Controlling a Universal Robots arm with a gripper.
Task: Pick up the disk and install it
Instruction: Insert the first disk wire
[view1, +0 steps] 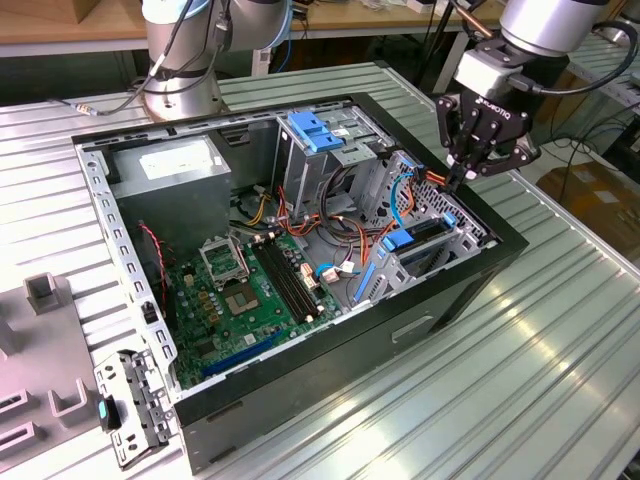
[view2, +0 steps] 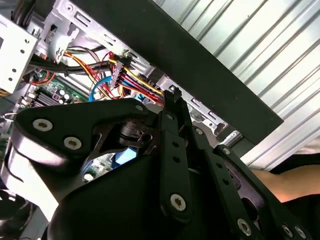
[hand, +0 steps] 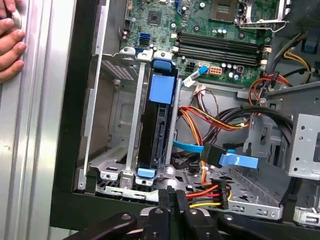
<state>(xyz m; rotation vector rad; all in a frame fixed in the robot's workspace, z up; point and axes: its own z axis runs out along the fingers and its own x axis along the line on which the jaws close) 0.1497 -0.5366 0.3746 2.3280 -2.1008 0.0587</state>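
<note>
The disk (hand: 156, 127) sits edge-on inside the lower drive cage of the open computer case (view1: 300, 350), its dark body between metal rails and blue plastic tabs at both ends. In the exterior view the disk (view1: 420, 236) lies in the cage at the case's corner on the exterior view's right. My gripper (view1: 459, 181) hangs just above that corner of the case, shut on a cable of red, orange and yellow wires. Its black fingertips (hand: 169, 197) stand over the case wall beside the cage. In the second wrist view the gripper (view2: 172, 96) holds this bundle of coloured wires.
Red, orange and yellow power wires (hand: 207, 192) and a blue data cable (hand: 235, 160) lie close to the fingertips. A grey power-supply box (view1: 170, 168), the green motherboard (view1: 250, 290) and a blue-topped bay (view1: 315, 132) fill the case. A person's hand (hand: 10, 40) rests on the table.
</note>
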